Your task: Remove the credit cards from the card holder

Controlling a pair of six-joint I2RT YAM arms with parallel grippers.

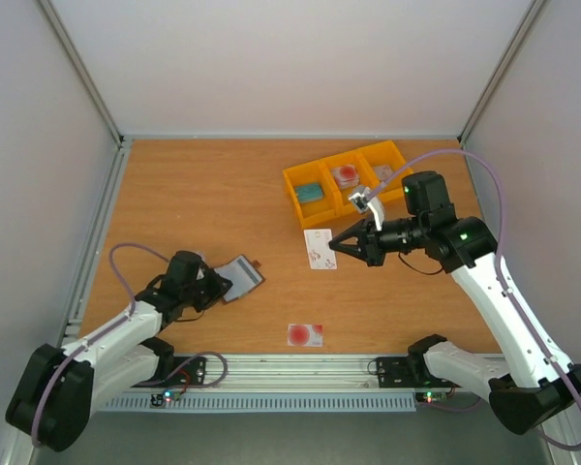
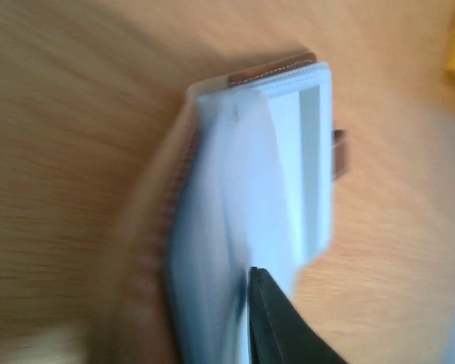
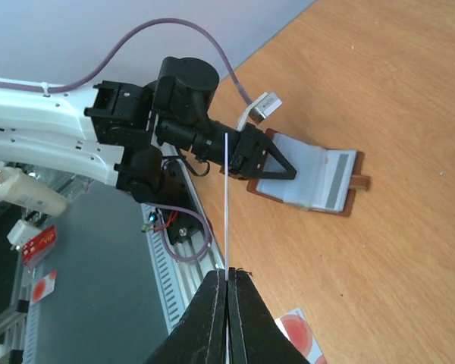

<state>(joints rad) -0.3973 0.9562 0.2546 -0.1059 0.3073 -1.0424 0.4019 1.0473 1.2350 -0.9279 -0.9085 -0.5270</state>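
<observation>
2 cards out: both clear of the card holder (image 1: 243, 277), one gripped, one loose on the table (image 1: 194, 194).
Held card: held card (image 1: 320, 249) is up in the air over mid-table, just near-side of the yellow bin (image 1: 292, 186); pale face w/ red marks turned up, long axis running far-to-near. In R wrist view it is showing edge-on, a thin white line pointing straight out from the tips.
R gripper: R gripper (image 1: 335, 247) is clenching on the held card's right edge, fingers pressed together.
Loose card: loose card (image 1: 305, 335) is lying flat near the front edge, btwn the two arm bases; red spot up, long axis left-right. R wrist view is cutting it off at the bottom.
Card holder: lying open at left-centre, grey-blue lining up; long axis running in line w/ the L gripper, snap tab (image 1: 258, 263) pointing away from it, toward mid-table.
L gripper: L gripper (image 3: 282, 168) is pinching the holder's near end, jaws almost together.
Hard to see: L wrist view is blurring; only one dark finger (image 2: 277, 326) is showing. Can't tell what the pockets are holding. Bin contents too small to name.
</observation>
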